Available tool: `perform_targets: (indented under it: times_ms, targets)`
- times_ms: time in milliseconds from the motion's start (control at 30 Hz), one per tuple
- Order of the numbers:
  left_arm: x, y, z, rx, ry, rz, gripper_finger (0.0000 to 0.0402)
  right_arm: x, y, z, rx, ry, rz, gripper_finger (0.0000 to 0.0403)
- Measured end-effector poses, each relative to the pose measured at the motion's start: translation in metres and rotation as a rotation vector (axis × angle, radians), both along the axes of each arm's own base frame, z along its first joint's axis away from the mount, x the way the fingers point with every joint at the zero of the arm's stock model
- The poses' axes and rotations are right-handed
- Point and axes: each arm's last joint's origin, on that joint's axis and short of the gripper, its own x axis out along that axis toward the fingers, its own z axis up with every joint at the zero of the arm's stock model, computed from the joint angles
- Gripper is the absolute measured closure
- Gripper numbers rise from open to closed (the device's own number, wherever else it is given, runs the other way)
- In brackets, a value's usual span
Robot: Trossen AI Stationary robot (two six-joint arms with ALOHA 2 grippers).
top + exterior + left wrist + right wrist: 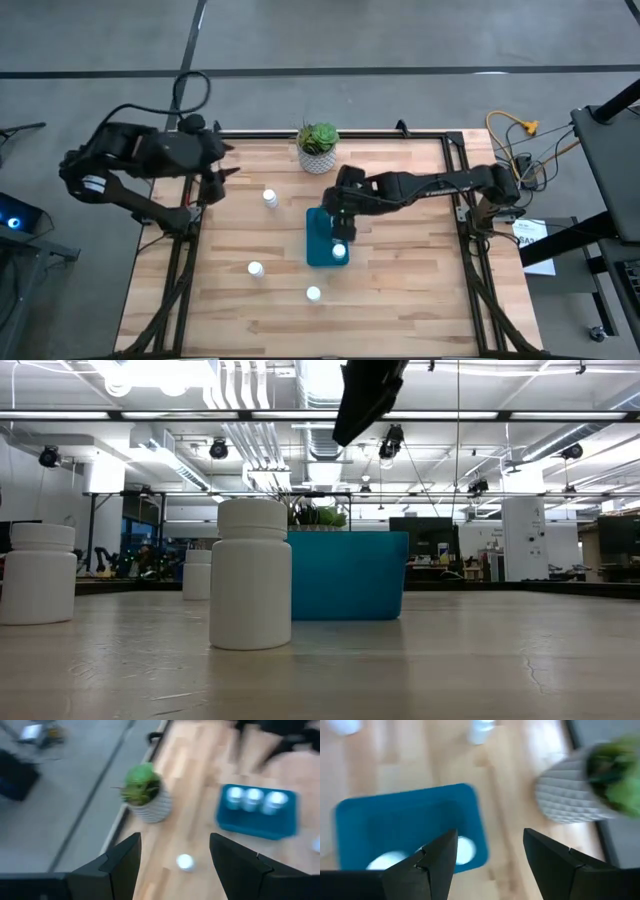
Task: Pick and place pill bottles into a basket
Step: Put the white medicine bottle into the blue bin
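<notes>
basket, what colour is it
Teal-blue, the basket shows best in the low view.

Right gripper hangs over the teal basket at mid-table, fingers spread, nothing between them. One white bottle shows in the basket's near end; the arm covers the rest. Three bottles stand loose on the wood: one just left of the basket's far end, one further left and nearer, one just beyond the basket's near end. The plant pot sits by the far edge, behind the basket. Left gripper waits at the table's left edge, well apart from every bottle; its fingers are part open.
</notes>
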Motion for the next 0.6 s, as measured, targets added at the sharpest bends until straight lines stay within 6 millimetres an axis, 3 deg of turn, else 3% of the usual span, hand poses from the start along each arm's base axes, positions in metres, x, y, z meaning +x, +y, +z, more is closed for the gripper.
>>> perform_targets:
  times_ms: [300, 600]
  targets:
    - [-0.022, -0.006, 0.005, -0.239, -0.063, -0.187, 0.0183, 0.001, -0.039, 0.009, -0.024, -0.092, -0.207, 0.0184]
    - [-0.001, -0.013, -0.001, -0.371, 0.003, -0.276, 0.0183, -0.011, -0.083, 0.026, 0.027, -0.205, -0.413, 0.0184]
